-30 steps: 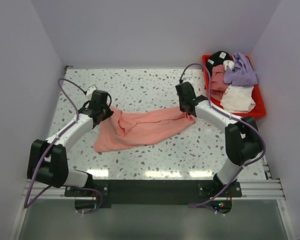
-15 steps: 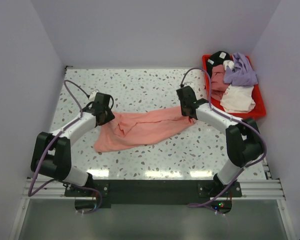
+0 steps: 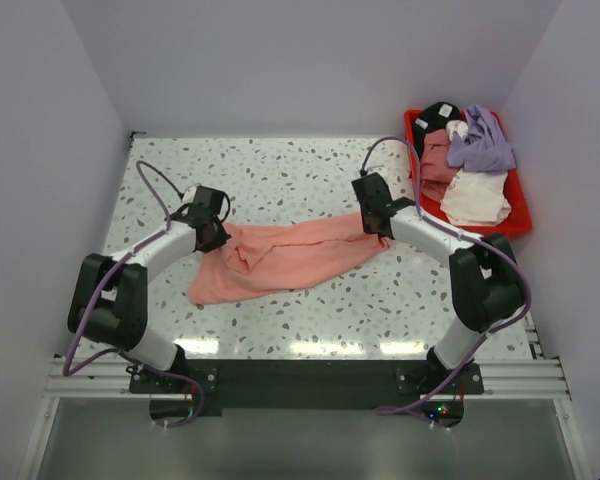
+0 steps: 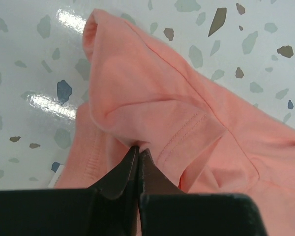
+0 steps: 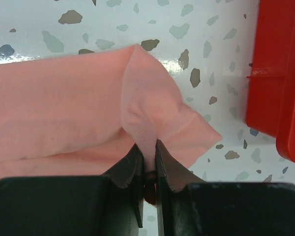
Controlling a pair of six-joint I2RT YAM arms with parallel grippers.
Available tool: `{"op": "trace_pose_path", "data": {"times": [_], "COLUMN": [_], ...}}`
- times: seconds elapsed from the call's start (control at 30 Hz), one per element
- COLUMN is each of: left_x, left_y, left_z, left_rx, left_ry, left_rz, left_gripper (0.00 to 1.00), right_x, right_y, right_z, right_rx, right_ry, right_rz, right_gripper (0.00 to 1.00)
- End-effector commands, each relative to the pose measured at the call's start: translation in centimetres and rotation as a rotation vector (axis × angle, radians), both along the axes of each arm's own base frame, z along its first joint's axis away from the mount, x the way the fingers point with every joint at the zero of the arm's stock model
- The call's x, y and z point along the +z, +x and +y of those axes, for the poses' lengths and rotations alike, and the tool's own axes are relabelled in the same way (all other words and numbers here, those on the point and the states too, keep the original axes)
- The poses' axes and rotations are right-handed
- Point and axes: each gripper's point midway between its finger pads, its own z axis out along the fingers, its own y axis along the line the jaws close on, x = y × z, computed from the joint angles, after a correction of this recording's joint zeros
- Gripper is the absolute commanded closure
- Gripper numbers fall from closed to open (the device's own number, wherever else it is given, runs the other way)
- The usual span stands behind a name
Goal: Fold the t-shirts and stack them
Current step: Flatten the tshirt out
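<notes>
A salmon-pink t-shirt (image 3: 285,257) lies stretched and crumpled across the middle of the speckled table. My left gripper (image 3: 216,236) is shut on its left end; the left wrist view shows the fingers pinching a fold of the shirt (image 4: 152,113) at my left gripper (image 4: 138,150). My right gripper (image 3: 379,226) is shut on the shirt's right end; the right wrist view shows a fold of the pink cloth (image 5: 147,118) pinched in my right gripper (image 5: 148,147). Both hold the cloth low over the table.
A red bin (image 3: 520,212) at the back right holds several more garments: purple (image 3: 483,143), white (image 3: 475,197), dusty pink (image 3: 438,160) and black. Its red wall (image 5: 280,78) shows close on the right in the right wrist view. White walls enclose the table.
My left gripper has moved slightly down toward the table. The shirt and my right gripper have barely moved.
</notes>
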Motion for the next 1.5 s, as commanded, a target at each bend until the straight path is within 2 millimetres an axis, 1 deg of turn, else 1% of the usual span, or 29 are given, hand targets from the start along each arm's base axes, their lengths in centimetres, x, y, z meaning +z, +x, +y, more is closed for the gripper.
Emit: {"op": "trace_pose_path", "data": {"times": [0.0, 0.1, 0.17, 0.23, 0.27, 0.33, 0.37, 0.43, 0.47, 0.53, 0.57, 0.6, 0.63, 0.7, 0.8, 0.83, 0.87, 0.97, 1.0, 1.07, 1.1, 1.13, 1.2, 1.3, 1.33, 1.37, 1.4, 1.43, 1.47], "left_x": [3.4, 6.9, 10.1, 12.4, 15.1, 17.8, 19.6, 22.0, 23.6, 25.8, 27.6, 28.7, 31.0, 33.7, 38.1, 40.7, 41.9, 45.5, 46.5, 47.7, 48.5, 48.6, 49.2, 48.5, 46.9, 45.9, 44.8, 41.7, 39.8], "left_y": [1.7, 2.5, 2.8, 2.8, 2.9, 2.6, 1.9, 1.3, 0.6, -0.2, -1.1, -1.6, -2.8, -4.1, -7.0, -8.7, -9.5, -12.2, -12.9, -13.5, -13.9, -13.4, -12.7, -9.5, -6.9, -5.4, -4.0, -0.6, 0.9], "left_z": [0.4, 0.8, 1.2, 1.6, 1.8, 2.0, 2.4, 2.7, 2.8, 2.7, 2.7, 2.8, 3.0, 3.5, 4.3, 4.7, 5.0, 6.0, 6.2, 6.6, 6.7, 6.6, 6.3, 5.8, 5.3, 5.4, 5.3, 5.0, 5.6], "left_rx": [0.027, 0.051, 0.072, 0.086, 0.099, 0.102, 0.112, 0.118, 0.123, 0.117, 0.105, 0.101, 0.099, 0.105, 0.11, 0.112, 0.111, 0.124, 0.124, 0.133, 0.132, 0.131, 0.118, 0.124, 0.125, 0.147, 0.159, 0.175, 0.224], "left_ry": [0.01, 0.011, 0.008, 0.008, -0.001, -0.009, -0.013, -0.029, -0.051, -0.08, -0.103, -0.113, -0.133, -0.151, -0.187, -0.208, -0.211, -0.229, -0.231, -0.227, -0.227, -0.222, -0.213, -0.183, -0.155, -0.13, -0.105, -0.056, -0.013], "left_rz": [-0.086, -0.178, -0.26, -0.317, -0.382, -0.44, -0.482, -0.539, -0.581, -0.638, -0.689, -0.717, -0.782, -0.855, -0.985, -1.057, -1.097, -1.207, -1.239, -1.271, -1.288, -1.283, -1.292, -1.25, -1.187, -1.151, -1.115, -1.022, -0.972], "left_gripper": [1.0, 1.0, 1.0, 1.0, 1.0, 1.0, 1.0, 1.0, 1.0, 1.0, 1.0, 1.0, 1.0, 1.0, 1.0, 1.0, 1.0, 1.0, 1.0, 1.0, 1.0, 1.0, 1.0, 1.0, 1.0, 1.0, 1.0, 1.0, 1.0], "right_x": [2.1, 4.7, 7.2, 9.4, 11.6, 13.8, 16.1, 18.2, 19.2, 22.3, 23.4, 25.5, 26.6, 29.7, 33.8, 35.5, 37.3, 40.9, 41.5, 42.9, 43.1, 43.2, 42.8, 40.9, 40.2, 38.5, 37.5, 36.3, 34.7], "right_y": [0.9, 1.2, 1.1, 0.9, 0.6, 0.1, -0.5, -1.4, -1.8, -3.4, -4.0, -5.3, -5.9, -7.9, -10.2, -11.6, -12.6, -15.8, -16.4, -17.7, -17.9, -17.8, -17.1, -14.5, -13.7, -11.7, -10.7, -9.4, -8.1], "right_z": [-0.5, -1.0, -1.6, -1.9, -2.2, -2.5, -2.9, -3.2, -3.4, -4.0, -4.2, -4.4, -4.6, -4.8, -5.3, -5.3, -5.4, -5.4, -5.3, -5.4, -5.5, -5.6, -5.7, -5.5, -5.2, -4.6, -4.4, -4.5, -4.3], "right_rx": [-0.023, -0.042, -0.057, -0.061, -0.066, -0.066, -0.064, -0.058, -0.057, -0.051, -0.045, -0.029, -0.021, 0.015, 0.043, 0.078, 0.096, 0.174, 0.193, 0.222, 0.221, 0.215, 0.189, 0.131, 0.122, 0.103, 0.084, 0.048, 0.023], "right_ry": [-0.026, -0.027, -0.026, -0.016, -0.001, 0.015, 0.04, 0.067, 0.079, 0.124, 0.14, 0.178, 0.197, 0.255, 0.325, 0.365, 0.392, 0.468, 0.484, 0.513, 0.514, 0.512, 0.493, 0.451, 0.438, 0.412, 0.395, 0.364, 0.342], "right_rz": [-0.056, -0.115, -0.173, -0.219, -0.269, -0.31, -0.363, -0.413, -0.436, -0.511, -0.536, -0.588, -0.613, -0.684, -0.78, -0.822, -0.861, -0.941, -0.955, -0.986, -0.991, -0.991, -0.971, -0.915, -0.896, -0.849, -0.826, -0.8, -0.774], "right_gripper": [1.0, 1.0, 1.0, 1.0, 1.0, 1.0, 1.0, 1.0, 1.0, 1.0, 1.0, 1.0, 1.0, 1.0, 1.0, 1.0, 1.0, 1.0, 1.0, 1.0, 1.0, 1.0, 1.0, 0.99, 0.99, 0.99, 0.99, 0.99, 0.98]}}
